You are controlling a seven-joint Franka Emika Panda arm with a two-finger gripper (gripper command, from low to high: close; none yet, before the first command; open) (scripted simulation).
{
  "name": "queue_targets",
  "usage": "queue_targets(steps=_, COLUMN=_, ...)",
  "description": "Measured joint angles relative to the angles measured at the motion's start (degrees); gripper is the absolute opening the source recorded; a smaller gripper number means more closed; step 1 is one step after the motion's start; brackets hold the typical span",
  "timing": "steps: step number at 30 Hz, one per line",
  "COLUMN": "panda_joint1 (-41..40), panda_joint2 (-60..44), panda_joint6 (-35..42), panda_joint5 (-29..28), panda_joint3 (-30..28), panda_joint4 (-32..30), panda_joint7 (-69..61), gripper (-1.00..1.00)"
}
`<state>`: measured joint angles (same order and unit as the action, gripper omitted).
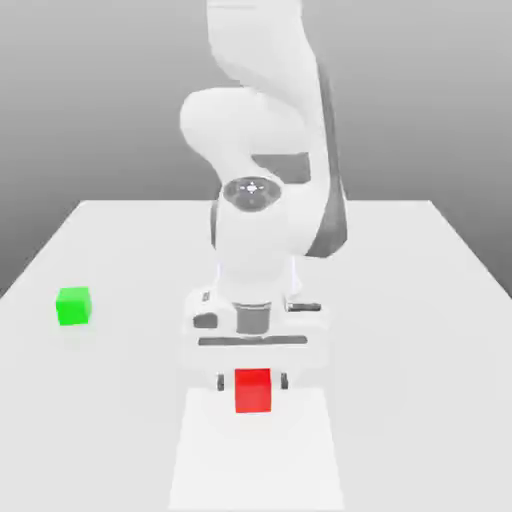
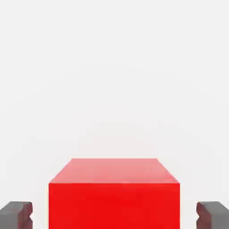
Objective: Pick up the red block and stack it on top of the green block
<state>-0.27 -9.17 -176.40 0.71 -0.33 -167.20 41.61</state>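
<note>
Red block [image 1: 252, 390] is seen directly beneath the arm's gripper [image 1: 252, 381], on the white table [image 1: 420, 330], toward the near edge in the exterior view. The two dark fingertips [image 1: 220, 381] are placed one on each side of the cube, clear of its faces. In the hand view the red block [image 2: 114, 194] is framed between the grey fingers [image 2: 15, 214], and a clear strip of white is visible between each finger and the cube's side, so there is no contact. The jaws are wide open, clearly wider than the cube, bracketing it, but not gripping it. The block appears to be resting flat, with its top face level.

Green block [image 1: 73, 305] is found well apart from the red one, toward the exterior view's left and somewhat farther back on the table. It is sitting upright and untouched, with nothing on top of it. The gripper is pointed straight down from the white arm [image 1: 255, 230].
</note>
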Motion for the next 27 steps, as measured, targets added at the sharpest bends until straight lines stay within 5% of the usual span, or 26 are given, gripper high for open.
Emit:
queue_targets(steps=4, panda_joint1=-0.1, panda_joint2=-0.3, panda_joint6=-0.2, panda_joint5=-0.2, panda_joint3=0.1, panda_joint4=0.0, panda_joint7=0.2, gripper=-1.00)
queue_targets(steps=12, panda_joint1=-0.3, panda_joint2=14.8, panda_joint6=12.8, panda_joint5=-0.9, panda_joint3=0.0, panda_joint4=-2.1, panda_joint7=0.7, gripper=-1.00)
queue_targets(steps=27, panda_joint1=-24.4, panda_joint2=19.2, panda_joint6=18.3, panda_joint5=-5.6, panda_joint3=-9.9, panda_joint4=-0.7, panda_joint7=27.7, gripper=-1.00)
